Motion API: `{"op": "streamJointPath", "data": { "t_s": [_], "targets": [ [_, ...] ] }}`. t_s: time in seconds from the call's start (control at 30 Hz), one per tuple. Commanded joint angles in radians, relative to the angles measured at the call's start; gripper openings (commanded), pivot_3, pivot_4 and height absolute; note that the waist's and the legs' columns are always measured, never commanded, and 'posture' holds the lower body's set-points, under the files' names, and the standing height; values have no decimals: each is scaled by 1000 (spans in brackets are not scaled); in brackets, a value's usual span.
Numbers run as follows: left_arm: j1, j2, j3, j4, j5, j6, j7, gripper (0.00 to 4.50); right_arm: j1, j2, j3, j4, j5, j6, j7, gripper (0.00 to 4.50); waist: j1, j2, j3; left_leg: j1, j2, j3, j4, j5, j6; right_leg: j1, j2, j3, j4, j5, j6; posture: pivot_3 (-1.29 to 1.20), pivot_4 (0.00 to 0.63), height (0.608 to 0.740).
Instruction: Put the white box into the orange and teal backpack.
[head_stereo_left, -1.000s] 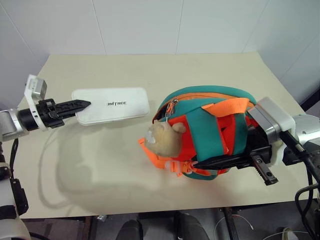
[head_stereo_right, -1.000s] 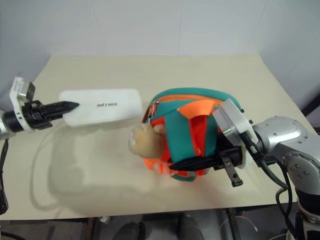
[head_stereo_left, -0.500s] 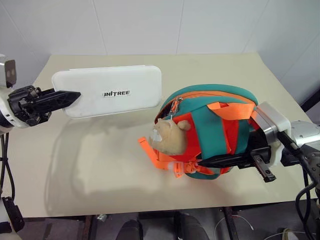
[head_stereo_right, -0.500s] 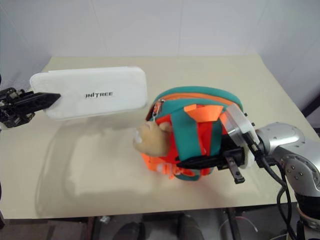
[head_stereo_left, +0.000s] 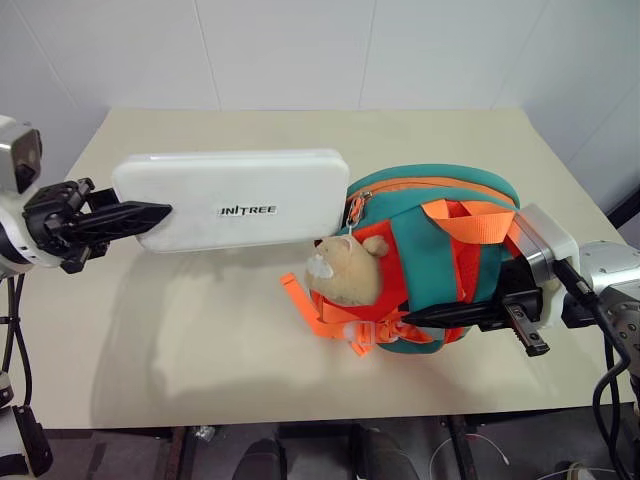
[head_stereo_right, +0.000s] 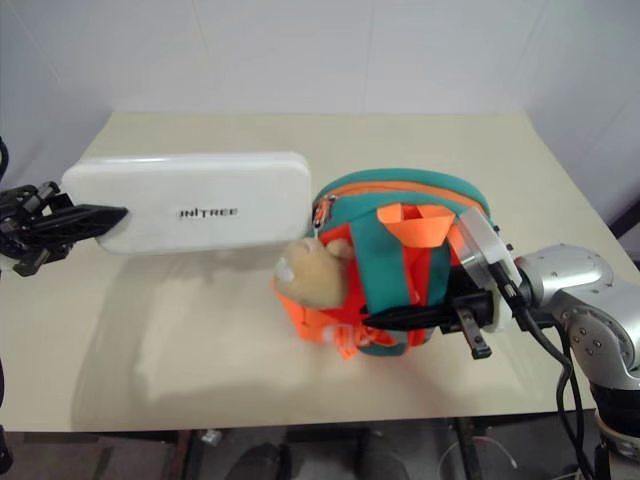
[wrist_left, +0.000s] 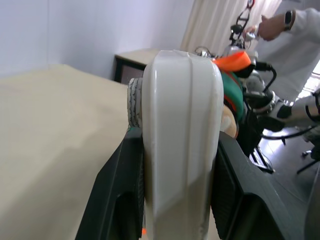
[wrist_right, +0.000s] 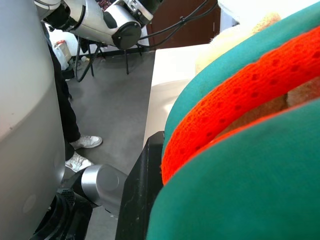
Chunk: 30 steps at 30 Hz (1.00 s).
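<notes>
Our left hand (head_stereo_left: 125, 217) grips the white box (head_stereo_left: 235, 199); our right hand (head_stereo_left: 470, 315) pinches the backpack (head_stereo_left: 430, 250). The box could bump the zipper edge.

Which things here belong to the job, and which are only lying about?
For the job:
- white box, held in the left claw
- backpack, gripped by the right claw

Not part of it:
- table
- person in the background

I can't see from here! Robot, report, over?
Left gripper holds white box aloft. Right gripper shut on orange and teal backpack. Plush toy beside zipper, over.
</notes>
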<state>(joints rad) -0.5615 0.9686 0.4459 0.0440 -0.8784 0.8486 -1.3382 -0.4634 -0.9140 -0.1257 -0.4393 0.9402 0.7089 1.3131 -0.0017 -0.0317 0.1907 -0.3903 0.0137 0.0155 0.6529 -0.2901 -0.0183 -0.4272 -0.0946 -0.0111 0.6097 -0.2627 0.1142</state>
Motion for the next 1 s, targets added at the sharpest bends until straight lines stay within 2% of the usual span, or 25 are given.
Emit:
{"op": "streamJointPath", "data": {
  "t_s": [0.03, 0.33, 0.67, 1.0],
  "targets": [
    [-8, 22, -52, -11, 44, -69, -35, 1332, -10, -7, -17, -14, 0, -20, 5, 521, 1, 0, 0, 0, 0, 0, 0, 0, 0, 0, 0, 0, 0, 0, 0, 0, 150, 740],
    [-142, -31, -168, 45, 111, -183, -36, 1332, 31, -15, -38, -50, 21, -14, -11, 521, 4, 0, 0, 0, 0, 0, 1, 0, 0, 1, 0, -1, 1, 0, 0, 0, 150, 740],
    [-260, -80, -345, 87, 233, -300, -138, 1332, 42, -7, -41, -65, 27, -16, -40, 521, 4, 0, 0, 0, 0, 0, 2, 0, 1, 1, 1, -1, 1, 0, 0, 0, 150, 740],
    [-360, -167, -462, 92, 293, -336, -168, 1332, 41, 1, -27, -62, 16, -26, -52, 521, 4, 0, 0, -1, 0, 0, 5, -1, 2, 1, 2, -1, 2, 0, 0, 0, 150, 740]
  ]
}}
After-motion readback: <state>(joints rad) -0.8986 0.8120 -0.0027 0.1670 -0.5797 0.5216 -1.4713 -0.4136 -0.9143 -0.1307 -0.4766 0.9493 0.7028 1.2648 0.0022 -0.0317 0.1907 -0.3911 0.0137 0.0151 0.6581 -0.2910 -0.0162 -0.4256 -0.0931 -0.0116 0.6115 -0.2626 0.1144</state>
